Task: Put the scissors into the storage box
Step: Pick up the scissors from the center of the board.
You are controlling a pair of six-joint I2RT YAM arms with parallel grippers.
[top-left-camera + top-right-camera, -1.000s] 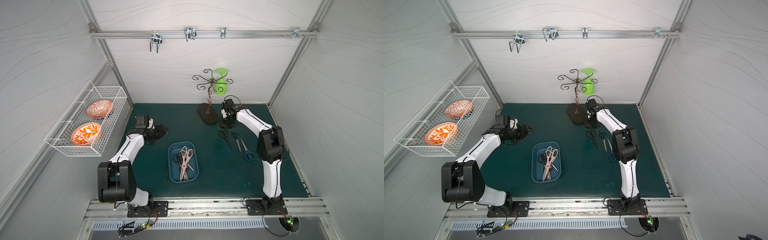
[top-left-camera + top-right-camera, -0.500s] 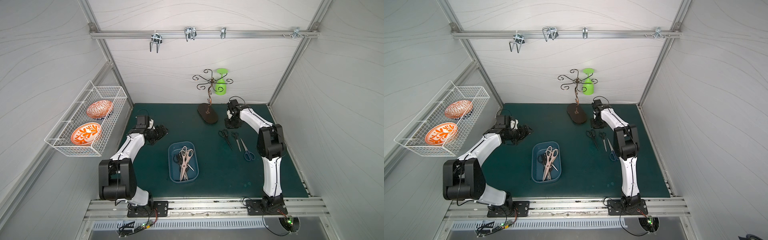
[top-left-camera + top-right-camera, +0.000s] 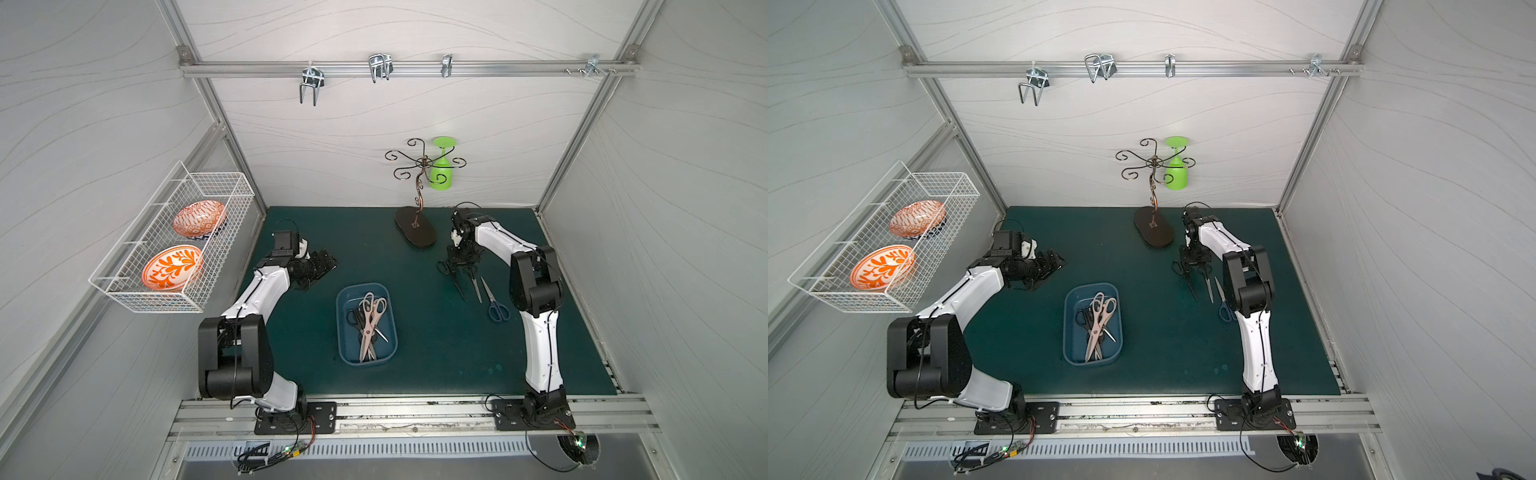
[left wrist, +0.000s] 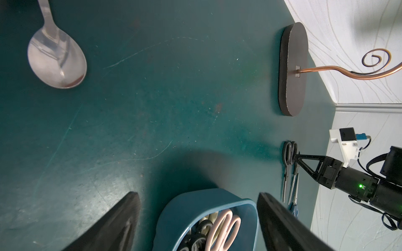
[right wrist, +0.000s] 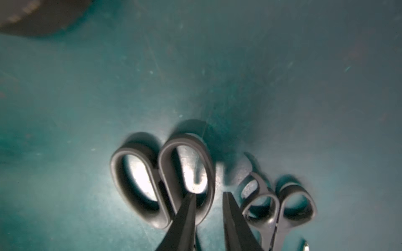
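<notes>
The storage box [image 3: 339, 328] is a dark blue tray mid-mat, holding pink-handled shears [image 3: 371, 320], a cream pair and black-handled scissors. Right of it, two black-handled pairs [image 3: 454, 279] [image 3: 474, 283] and a blue-handled pair [image 3: 495, 306] lie on the mat. My right gripper [image 3: 459, 264] points down onto the black handles. In the right wrist view it [image 5: 208, 194] stands narrowly open: one fingertip [image 5: 190, 202] is inside a loop of the left black pair [image 5: 115, 173], the other outside it beside the second pair [image 5: 274, 206]. My left gripper [image 4: 196, 193] is wide open and holds nothing, left of the box.
A dark oval stand base [image 3: 415, 232] with a curled metal tree and a hanging green glass [image 3: 441, 174] is just behind the right gripper. A steel spoon [image 4: 56, 58] lies near the left gripper. A white wire basket [image 3: 224, 232] with two orange bowls hangs on the left wall.
My right gripper has moved from beside the stand base toward the front and down onto the black scissors' handles. The left arm has hardly shifted.
</notes>
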